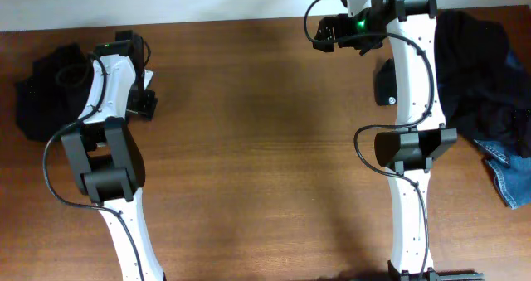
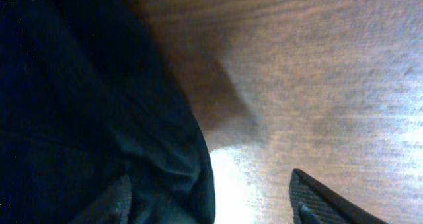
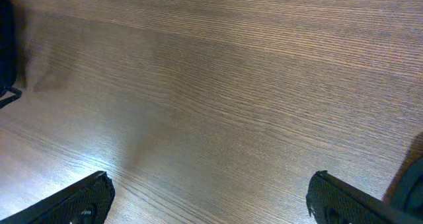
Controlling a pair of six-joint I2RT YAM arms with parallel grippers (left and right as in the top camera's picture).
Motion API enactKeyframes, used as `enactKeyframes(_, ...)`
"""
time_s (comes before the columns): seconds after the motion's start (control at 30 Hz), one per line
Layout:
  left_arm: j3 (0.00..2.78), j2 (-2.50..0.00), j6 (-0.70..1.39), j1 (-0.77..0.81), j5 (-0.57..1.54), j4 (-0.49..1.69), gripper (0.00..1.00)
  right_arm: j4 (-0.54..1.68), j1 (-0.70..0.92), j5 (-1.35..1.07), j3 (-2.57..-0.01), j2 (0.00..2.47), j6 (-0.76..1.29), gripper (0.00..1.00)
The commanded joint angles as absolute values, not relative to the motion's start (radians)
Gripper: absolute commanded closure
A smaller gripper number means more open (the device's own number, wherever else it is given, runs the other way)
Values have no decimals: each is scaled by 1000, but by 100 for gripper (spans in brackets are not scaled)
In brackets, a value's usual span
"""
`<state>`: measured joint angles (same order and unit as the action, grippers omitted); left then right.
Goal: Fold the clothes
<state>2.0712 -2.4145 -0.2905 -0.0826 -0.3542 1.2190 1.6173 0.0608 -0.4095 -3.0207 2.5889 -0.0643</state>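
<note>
A crumpled heap of black clothes (image 1: 41, 94) lies at the table's far left edge. In the left wrist view that black fabric (image 2: 86, 105) fills the left half of the picture, and its edge runs down between the fingers. My left gripper (image 2: 210, 178) is open, with one finger (image 2: 115, 201) over the cloth and the other finger (image 2: 324, 201) over bare wood. Near the back edge of the table, my right gripper (image 3: 211, 184) hangs wide open above bare wood with nothing between its fingers.
A second heap of dark garments (image 1: 481, 65) lies at the back right, with blue jeans (image 1: 514, 177) spilling toward the right edge. The brown wooden table (image 1: 265, 148) stretches between the two arms. A white wall strip runs along the back.
</note>
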Motion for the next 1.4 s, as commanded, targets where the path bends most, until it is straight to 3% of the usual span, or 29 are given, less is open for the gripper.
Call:
enactKeyframes(0.0, 2075, -2428, -235, -83, -363, 1240, 26, 1613, 67, -411, -3024, 2563, -75, 1)
enactKeyframes(0.3, 2075, -2428, -169, -81, -341, 1327, 26, 1605, 66, -408, -3024, 2563, -76, 1)
enactKeyframes(0.67, 2242, -2427, -171, -27, 60, 1187, 27, 1582, 66, -408, -3024, 2563, -75, 1)
enactKeyframes(0.77, 2354, -2427, -93, -35, 72, 1145, 36, 1586, 66, -408, -3024, 2563, -75, 1)
enactKeyframes(0.83, 2426, -2427, -61, -54, 71, 1132, 62, 1592, 66, -408, -3024, 2563, -75, 1)
enactKeyframes(0.87, 2475, -2427, -40, -73, 71, 1122, 81, 1594, 66, -408, -3024, 2563, -75, 1)
enactKeyframes(0.9, 2508, -2427, -31, -93, 71, 1112, 93, 1595, 66, -408, -3024, 2563, -75, 1)
enactKeyframes(0.93, 2531, -2427, -29, -113, 70, 1101, 97, 1594, 66, -408, -3024, 2563, -75, 1)
enactKeyframes(1.37, 2547, -2505, -51, -354, 61, 1029, 99, 1602, 66, -408, -3024, 2563, -75, 1)
